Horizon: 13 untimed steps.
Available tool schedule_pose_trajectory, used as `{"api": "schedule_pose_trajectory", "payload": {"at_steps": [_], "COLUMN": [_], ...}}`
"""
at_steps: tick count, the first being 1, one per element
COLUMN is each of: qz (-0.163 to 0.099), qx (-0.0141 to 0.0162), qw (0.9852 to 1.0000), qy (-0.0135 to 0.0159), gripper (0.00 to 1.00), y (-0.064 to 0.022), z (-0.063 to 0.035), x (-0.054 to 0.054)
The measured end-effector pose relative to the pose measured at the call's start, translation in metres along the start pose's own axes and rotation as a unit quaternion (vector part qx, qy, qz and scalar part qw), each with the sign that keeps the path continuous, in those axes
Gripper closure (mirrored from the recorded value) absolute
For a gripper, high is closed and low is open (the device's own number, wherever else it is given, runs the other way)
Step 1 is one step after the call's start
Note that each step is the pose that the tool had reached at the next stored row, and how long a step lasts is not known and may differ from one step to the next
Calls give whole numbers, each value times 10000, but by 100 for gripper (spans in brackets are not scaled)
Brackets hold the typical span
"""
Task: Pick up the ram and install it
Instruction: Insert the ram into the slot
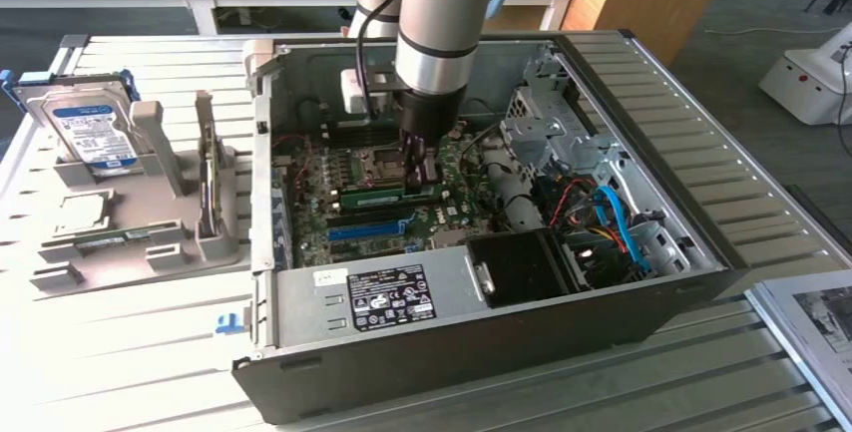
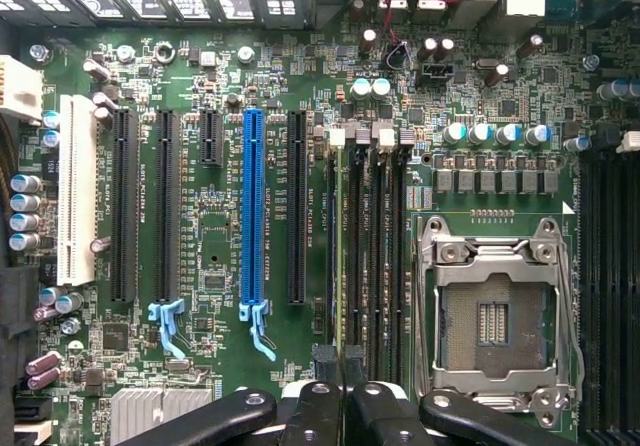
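Hand [image 1: 423,183] is pressed almost together, pinching the ram [image 1: 371,194] by its upper edge. It sits low inside the open computer case [image 1: 440,347].

Location: the ram sits just beside the CPU socket [image 1: 378,161], between that socket and the blue slot strip [image 1: 362,230], and runs parallel to the socket's side. In the wrist view the hand [image 2: 338,364] looks straight down on the ram [image 2: 331,246], which shows edge-on as a thin line. It lies along the side of the memory slots [image 2: 375,246] farthest from the CPU socket [image 2: 495,316]. The blue slot strip [image 2: 252,206] lies farther from the socket again.

Status: the step in hand is judged to be seating. Whether the contact edge has entered a slot cannot be told.

Recommendations:
- Keep the stick upright and parallel to its slot, since any twist would bind the edge against the slot walls.
- Press straight down toward the board, not sideways toward the socket (its exposed contact field is delicate).
- The grip appears nearer one end of the stick, so that end may go in first. Even pressure along the length is advised.
- Keying notch not visible, so orientation is unverified.
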State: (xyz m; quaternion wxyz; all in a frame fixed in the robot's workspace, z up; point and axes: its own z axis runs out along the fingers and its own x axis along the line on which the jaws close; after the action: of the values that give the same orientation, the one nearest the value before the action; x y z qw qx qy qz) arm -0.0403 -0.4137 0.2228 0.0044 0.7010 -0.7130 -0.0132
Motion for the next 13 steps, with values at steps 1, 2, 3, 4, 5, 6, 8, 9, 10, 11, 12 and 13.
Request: {"api": "schedule_pose_trajectory", "payload": {"at_steps": [1,2,3,4,5,6,8,9,10,11,12,13], "qz": [0,0,0,0,0,0,0,0,0,0,0,0], "qx": [0,0,0,0,0,0,0,1,1,1,1,1], "qw": [10000,10000,10000,10000,10000,10000,10000,10000,10000,10000,10000,10000], "qy": [0,0,-1,-1,-1,-1,-1,-1,-1,-1,-1,-1], "gripper": [88,88,88,88,88,88,88,87,87,87,81,81], "y": [0,0,0,0,0,0,0,0,0,0,0,-1], "z": [0,0,1,1,1,1,1,1,1,2,1,2], "x": [0,0,0,0,0,0,0,0,0,0,0,0]}}
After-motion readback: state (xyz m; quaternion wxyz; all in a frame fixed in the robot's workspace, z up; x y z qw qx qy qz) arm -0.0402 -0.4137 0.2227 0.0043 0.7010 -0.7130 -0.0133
